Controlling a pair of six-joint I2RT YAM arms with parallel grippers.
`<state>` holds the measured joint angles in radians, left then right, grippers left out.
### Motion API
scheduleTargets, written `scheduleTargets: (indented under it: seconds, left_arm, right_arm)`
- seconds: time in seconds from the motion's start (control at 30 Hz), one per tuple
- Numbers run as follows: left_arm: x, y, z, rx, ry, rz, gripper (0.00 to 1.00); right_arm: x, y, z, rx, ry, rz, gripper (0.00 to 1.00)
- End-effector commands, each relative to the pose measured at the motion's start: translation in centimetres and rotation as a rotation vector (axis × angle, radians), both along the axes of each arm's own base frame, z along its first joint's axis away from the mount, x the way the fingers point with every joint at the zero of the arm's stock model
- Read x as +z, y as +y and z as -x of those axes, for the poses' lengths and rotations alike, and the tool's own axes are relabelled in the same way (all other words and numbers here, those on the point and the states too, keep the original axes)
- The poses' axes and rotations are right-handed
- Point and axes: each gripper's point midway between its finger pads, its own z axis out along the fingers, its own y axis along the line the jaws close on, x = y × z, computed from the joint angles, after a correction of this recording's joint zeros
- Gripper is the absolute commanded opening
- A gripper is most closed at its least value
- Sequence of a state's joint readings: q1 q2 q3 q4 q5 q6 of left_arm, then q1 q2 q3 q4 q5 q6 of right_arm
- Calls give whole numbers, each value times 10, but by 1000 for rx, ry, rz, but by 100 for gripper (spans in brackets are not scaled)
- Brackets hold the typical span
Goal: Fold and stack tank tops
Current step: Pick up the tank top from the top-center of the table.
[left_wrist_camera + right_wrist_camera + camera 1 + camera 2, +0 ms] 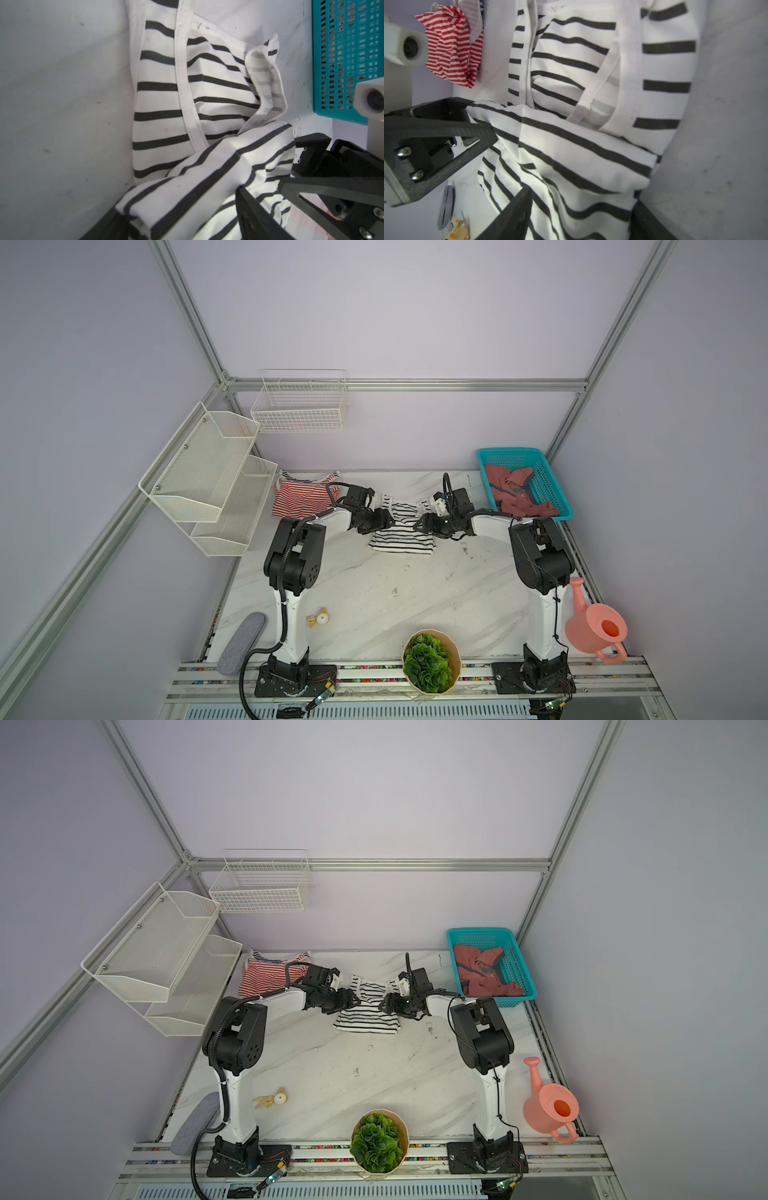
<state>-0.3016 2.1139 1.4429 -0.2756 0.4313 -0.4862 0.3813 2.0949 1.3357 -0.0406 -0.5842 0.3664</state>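
Observation:
The black-and-white striped tank top (401,531) lies crumpled at the middle back of the marble table (374,605), with a raised fold across its middle. My left gripper (388,522) and right gripper (419,524) meet over it from either side. In the left wrist view the left gripper (182,209) stands open with the striped fold (207,176) between its fingers. The right gripper (581,199) is likewise open astride the same fold (581,162). The red-and-white striped tank top (305,497) is bunched at the back left. The dusty-red tank top (515,493) sits in the teal basket (507,452).
A white mesh shelf (208,477) and a wire basket (299,406) hang at the back left. Near the front edge stand a potted plant (430,662), a pink watering can (594,626), a grey pad (241,643) and a small yellow toy (318,617).

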Motion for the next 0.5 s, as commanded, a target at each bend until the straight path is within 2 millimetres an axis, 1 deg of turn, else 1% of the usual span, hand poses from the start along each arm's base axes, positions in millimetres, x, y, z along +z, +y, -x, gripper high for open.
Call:
scheduleTargets:
  seconds: [0.0, 0.1, 0.3, 0.4, 0.47]
  left_arm:
    - [-50, 7, 24, 4, 162, -95, 73]
    - [-63, 8, 28, 6, 197, -114, 72]
    - [-83, 1, 40, -13, 243, -154, 64]
    - [-94, 2, 44, -11, 277, -178, 56]
    - [-102, 1, 48, -11, 302, -188, 45]
  right_arm:
    - [-49, -3, 21, -9, 149, 37, 69]
    - [-54, -1, 19, -13, 155, 30, 69]
    - [-66, 1, 18, -18, 179, 23, 68]
    - [-69, 1, 19, -17, 184, 24, 68]
    - [-70, 1, 19, -16, 185, 23, 68]
